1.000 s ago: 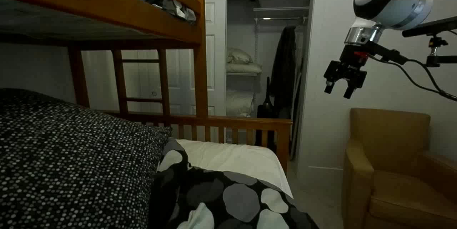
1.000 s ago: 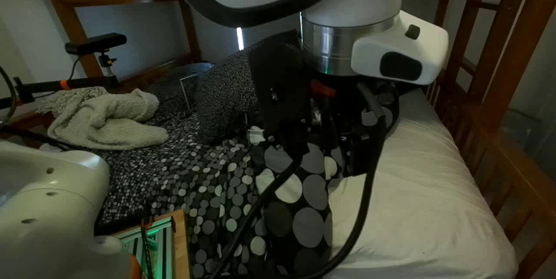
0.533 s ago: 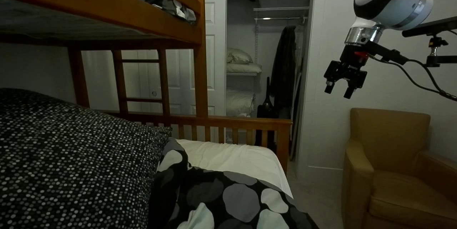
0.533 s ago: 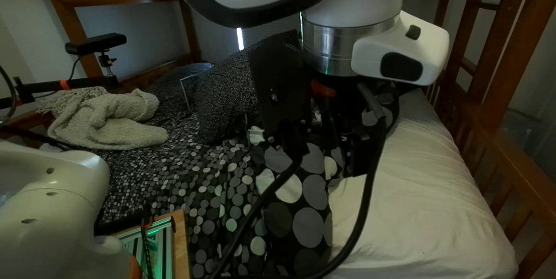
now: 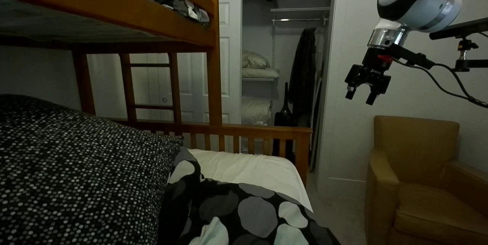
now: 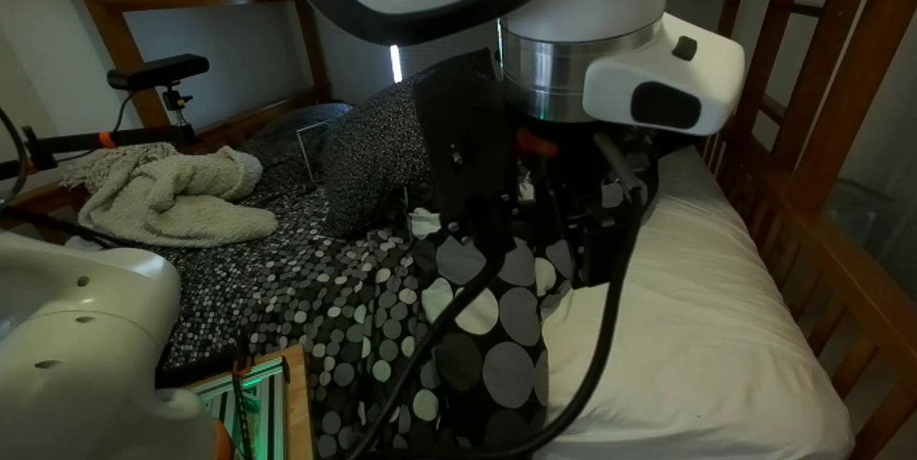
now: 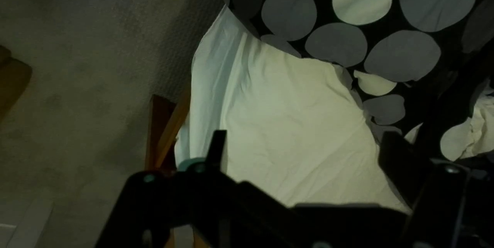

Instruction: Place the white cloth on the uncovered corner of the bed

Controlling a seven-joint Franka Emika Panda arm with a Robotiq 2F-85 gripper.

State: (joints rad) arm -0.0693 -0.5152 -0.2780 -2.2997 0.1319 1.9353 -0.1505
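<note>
The bed [image 5: 259, 131] is a brown wooden bunk with slatted rails. Its foot corner shows a bare white sheet [image 5: 251, 166], also in view at the right [image 6: 688, 345] and in the wrist view [image 7: 285, 116]. A black blanket with large pale circles [image 5: 259, 210] borders it. A fluffy off-white cloth [image 6: 172, 191] lies bunched on the speckled duvet [image 6: 286, 288], far left in an exterior view and out of the wrist view. My gripper [image 5: 360, 96] is open and empty, pointing down. In the wrist view its jaws [image 7: 306, 140] stand wide apart above the white sheet.
A tan armchair [image 5: 423, 184] stands beside the bed near the closet. The upper bunk rail [image 5: 126, 12] overhangs the bed. A large speckled pillow [image 6: 380, 145] stands on the duvet. A camera on a boom [image 6: 161, 72] is near the cloth. A cable [image 6: 598, 360] hangs below the wrist.
My gripper has shifted very slightly, staying open. The cloth and bedding have not moved.
</note>
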